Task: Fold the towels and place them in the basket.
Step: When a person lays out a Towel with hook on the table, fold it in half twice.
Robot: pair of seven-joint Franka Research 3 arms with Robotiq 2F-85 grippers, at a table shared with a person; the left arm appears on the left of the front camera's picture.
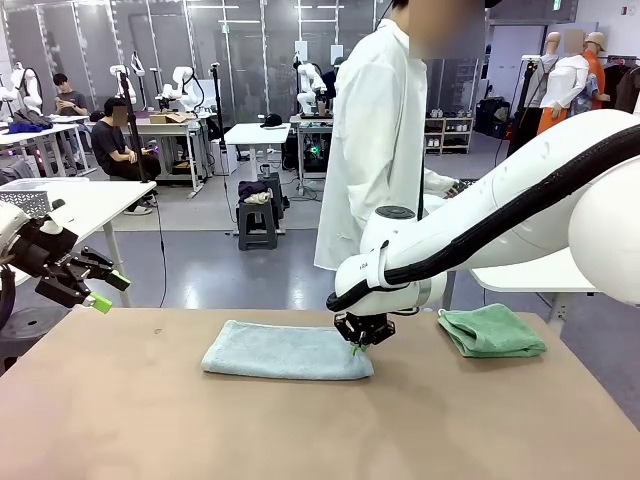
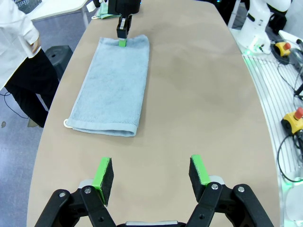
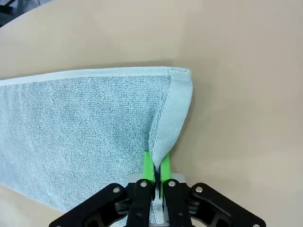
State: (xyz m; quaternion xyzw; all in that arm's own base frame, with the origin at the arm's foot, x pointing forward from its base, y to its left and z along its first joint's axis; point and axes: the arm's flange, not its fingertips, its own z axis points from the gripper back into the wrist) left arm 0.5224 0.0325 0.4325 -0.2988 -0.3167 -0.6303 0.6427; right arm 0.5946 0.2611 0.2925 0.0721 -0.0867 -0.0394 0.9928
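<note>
A pale blue-grey towel point(image 1: 285, 351) lies folded lengthwise in the middle of the table. My right gripper point(image 1: 358, 347) is down at its right end and shut on the towel's edge point(image 3: 163, 142), which rises pinched between the green pads. The same towel point(image 2: 113, 85) stretches away in the left wrist view, with the right gripper point(image 2: 122, 41) at its far end. A mint green towel point(image 1: 492, 330) sits folded at the table's right. My left gripper point(image 1: 108, 292) hovers open above the table's left edge, its fingers point(image 2: 102, 177) spread with nothing between them. A grey mesh basket is on the white table at the left.
A person in a white coat point(image 1: 380, 140) stands at the far side of the table point(image 1: 130, 400). White tables stand beyond the left and right edges. Cables and emergency stop buttons point(image 2: 296, 120) lie beside the table in the left wrist view.
</note>
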